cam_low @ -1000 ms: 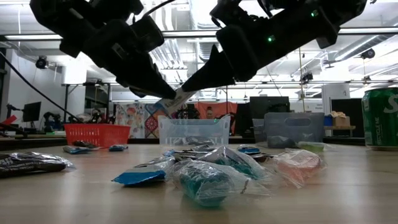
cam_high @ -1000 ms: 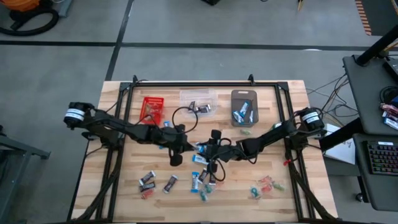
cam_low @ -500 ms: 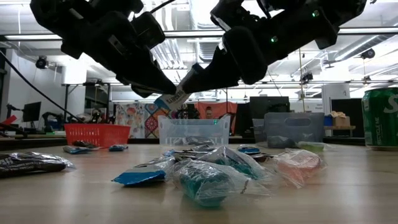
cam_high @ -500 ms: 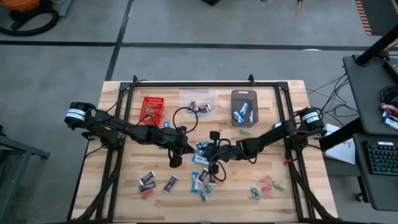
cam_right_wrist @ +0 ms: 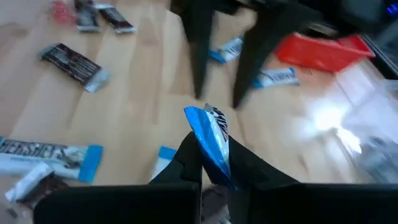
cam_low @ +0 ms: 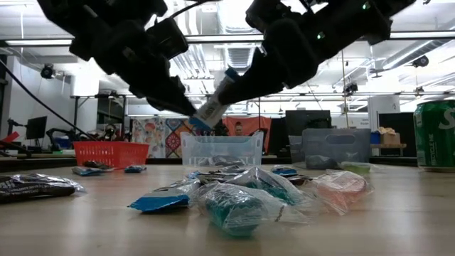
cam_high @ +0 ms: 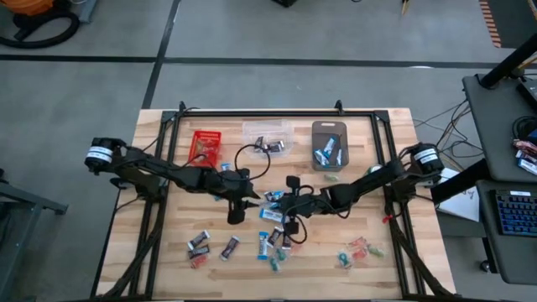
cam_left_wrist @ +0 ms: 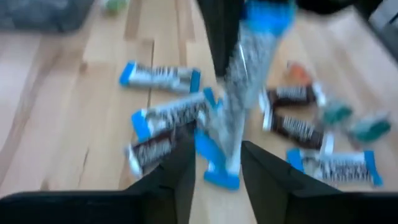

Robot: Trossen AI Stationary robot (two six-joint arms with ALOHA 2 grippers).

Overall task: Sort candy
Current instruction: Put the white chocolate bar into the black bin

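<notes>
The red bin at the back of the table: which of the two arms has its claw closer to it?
Left. The left gripper hangs just in front of the red bin; the right gripper, pinching a blue-and-white candy, is farther along, toward the table's middle.

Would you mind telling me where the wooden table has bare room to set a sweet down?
Bare wood lies along the wooden table's right side, beside the grey bin, and in the near left corner past the dark-wrapped sweets. The centre, under both grippers, is crowded with blue-and-white sweets.

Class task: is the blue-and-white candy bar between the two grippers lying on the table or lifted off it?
Lifted. In the low view the blue-and-white candy bar hangs tilted above the table, pinched by the shut right gripper.
</notes>
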